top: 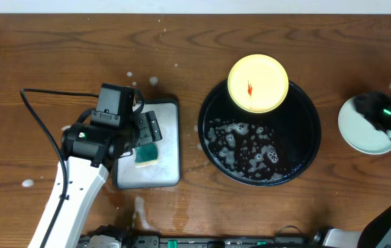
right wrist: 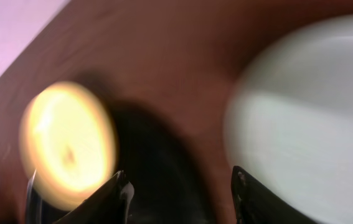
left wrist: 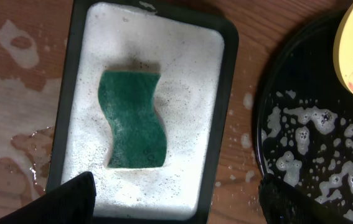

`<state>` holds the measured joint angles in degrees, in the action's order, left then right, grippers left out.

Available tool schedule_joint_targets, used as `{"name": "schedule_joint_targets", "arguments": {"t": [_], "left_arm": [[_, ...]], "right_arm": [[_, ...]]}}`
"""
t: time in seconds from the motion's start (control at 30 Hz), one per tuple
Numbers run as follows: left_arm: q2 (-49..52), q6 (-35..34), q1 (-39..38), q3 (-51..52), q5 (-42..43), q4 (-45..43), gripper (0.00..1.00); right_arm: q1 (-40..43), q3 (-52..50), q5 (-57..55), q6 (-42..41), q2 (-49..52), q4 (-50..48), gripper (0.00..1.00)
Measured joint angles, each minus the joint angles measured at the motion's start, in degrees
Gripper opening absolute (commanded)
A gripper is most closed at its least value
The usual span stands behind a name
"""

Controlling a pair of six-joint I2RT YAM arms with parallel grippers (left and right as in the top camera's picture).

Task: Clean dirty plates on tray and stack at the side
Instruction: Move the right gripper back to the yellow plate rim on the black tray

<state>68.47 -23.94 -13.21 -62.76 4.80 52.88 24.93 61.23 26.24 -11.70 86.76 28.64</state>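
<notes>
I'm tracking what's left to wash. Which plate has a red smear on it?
The pale yellow plate on the black tray. The mint plate, off the tray to the right, shows no smear on its visible part.

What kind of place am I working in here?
Likely a staged dishwashing bench, not a kitchen: wooden table, green sponge in a foamy dish, sudsy black tray with a red-smeared yellow plate.

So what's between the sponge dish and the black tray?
Just a strip of wooden table with a few foam flecks; the left wrist view shows it best.
</notes>
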Motion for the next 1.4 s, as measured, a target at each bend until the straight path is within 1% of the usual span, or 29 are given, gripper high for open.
{"name": "schedule_joint_targets", "arguments": {"t": [0.07, 0.13, 0.2, 0.27, 0.33, 0.4, 0.5, 0.6, 0.63, 0.67, 0.7, 0.73, 0.83, 0.93, 1.07, 1.3, 1.4], "left_arm": [[0.00, 0.00, 0.00, 0.00, 0.00, 0.00, 0.84], [0.02, 0.00, 0.00, 0.00, 0.00, -0.02, 0.84], [0.00, 0.00, 0.00, 0.00, 0.00, 0.00, 0.84], [0.00, 0.00, 0.00, 0.00, 0.00, -0.02, 0.84], [0.00, 0.00, 0.00, 0.00, 0.00, -0.02, 0.84], [0.02, 0.00, 0.00, 0.00, 0.00, 0.00, 0.84], [0.00, 0.00, 0.00, 0.00, 0.02, 0.02, 0.84], [0.00, 0.00, 0.00, 0.00, 0.00, 0.00, 0.84], [0.00, 0.00, 0.00, 0.00, 0.00, 0.00, 0.84], [0.00, 0.00, 0.00, 0.00, 0.02, 0.00, 0.84], [0.00, 0.00, 0.00, 0.00, 0.00, 0.00, 0.84], [0.00, 0.00, 0.00, 0.00, 0.00, 0.00, 0.84], [0.02, 0.00, 0.00, 0.00, 0.00, 0.00, 0.84], [0.00, 0.00, 0.00, 0.00, 0.00, -0.02, 0.84], [0.02, 0.00, 0.00, 0.00, 0.00, 0.00, 0.84], [0.00, 0.00, 0.00, 0.00, 0.00, 0.00, 0.84], [0.00, 0.00, 0.00, 0.00, 0.00, 0.00, 0.84]], "right_arm": [[-7.30, 0.70, -0.98, 3.15, -0.37, -1.11, 0.57], [-13.25, 0.83, -3.30, 6.14, -0.07, -2.58, 0.64], [-19.39, 0.87, -7.26, 9.20, 1.53, -5.57, 0.68], [-23.47, 0.90, -11.82, 11.26, 4.31, -9.40, 0.68], [-25.99, 0.92, -16.06, 12.66, 8.00, -13.29, 0.65], [-27.10, 0.98, -19.43, 13.53, 12.76, -18.60, 0.64], [-27.23, 0.98, -21.20, 14.05, 18.05, -22.62, 0.60], [-27.19, 0.96, -21.97, 14.29, 22.69, -25.09, 0.49], [-27.21, 0.96, -22.03, 14.27, 23.56, -25.20, 0.40], [-27.21, 0.96, -21.79, 14.12, 24.17, -25.27, 0.21], [-27.28, 0.96, -21.79, 13.60, 24.26, -25.24, 0.10], [-27.41, 0.96, -21.73, 13.57, 24.26, -24.90, 0.01], [-27.34, 1.22, -19.45, 10.78, 24.20, -22.67, 0.01], [-27.41, 1.81, -18.14, 7.41, 23.28, -17.18, 0.01], [-27.41, 1.57, -18.14, 2.60, 20.22, -7.78, 0.01], [-27.45, 1.33, -18.45, -6.25, 9.33, 12.61, 0.01], [-27.76, 1.01, -18.62, -9.01, 8.52, 19.26, 0.01]]}}
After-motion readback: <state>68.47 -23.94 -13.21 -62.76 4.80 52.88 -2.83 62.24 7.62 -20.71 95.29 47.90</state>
